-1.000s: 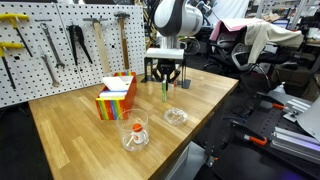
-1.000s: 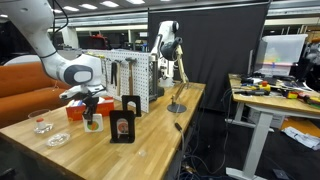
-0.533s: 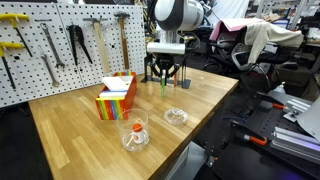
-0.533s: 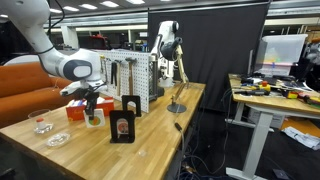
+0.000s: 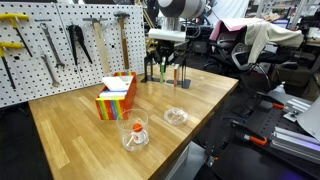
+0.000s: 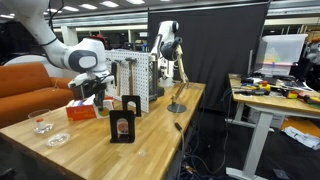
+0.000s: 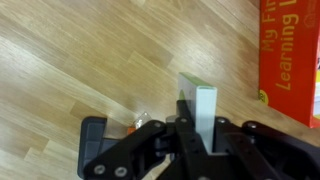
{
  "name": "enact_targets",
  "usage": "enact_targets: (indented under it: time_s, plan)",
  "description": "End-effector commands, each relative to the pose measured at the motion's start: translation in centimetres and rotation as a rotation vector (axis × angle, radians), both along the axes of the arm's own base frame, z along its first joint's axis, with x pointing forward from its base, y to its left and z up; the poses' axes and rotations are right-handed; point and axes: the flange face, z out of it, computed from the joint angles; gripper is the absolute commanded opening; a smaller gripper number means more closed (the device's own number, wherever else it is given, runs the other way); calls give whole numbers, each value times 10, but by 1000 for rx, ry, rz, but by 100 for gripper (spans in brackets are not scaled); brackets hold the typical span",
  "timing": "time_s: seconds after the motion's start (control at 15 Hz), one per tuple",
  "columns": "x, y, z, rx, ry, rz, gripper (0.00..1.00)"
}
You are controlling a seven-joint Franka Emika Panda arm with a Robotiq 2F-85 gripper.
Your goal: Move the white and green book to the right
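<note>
My gripper (image 5: 165,66) is shut on the white and green book (image 5: 166,74) and holds it upright, lifted off the wooden table (image 5: 80,140), near the pegboard. In the wrist view the book (image 7: 206,104) shows edge-on as a white slab with a green rim between the black jaws (image 7: 199,138). In an exterior view the gripper (image 6: 90,88) hangs above the table's far end, and the book is too small to make out there.
A rainbow-striped box (image 5: 117,96) with white paper stands left of the gripper. A slim red-and-white item (image 5: 178,76) stands just right of it, also seen in the wrist view (image 7: 294,50). A glass dish and a glass cup sit near the front edge. A black bookend stands mid-table.
The gripper has risen with the book in it, lifting it off the table and shifting slightly toward the pegboard.
</note>
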Motion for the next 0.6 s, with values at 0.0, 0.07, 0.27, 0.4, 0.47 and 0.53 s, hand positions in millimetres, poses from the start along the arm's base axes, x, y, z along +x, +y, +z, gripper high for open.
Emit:
enact_targets:
  time_s: [0.0,0.07,0.27,0.4,0.47,0.53]
  plan:
    - [8,-6,21,40,-24,20,4]
    - [10,-5,28,49,-32,39,4]
    - [12,-1,30,49,-45,37,14]
    - [11,2,34,55,-43,46,14]
    - [11,1,33,55,-41,46,14]
    - [11,0,33,55,-40,46,14]
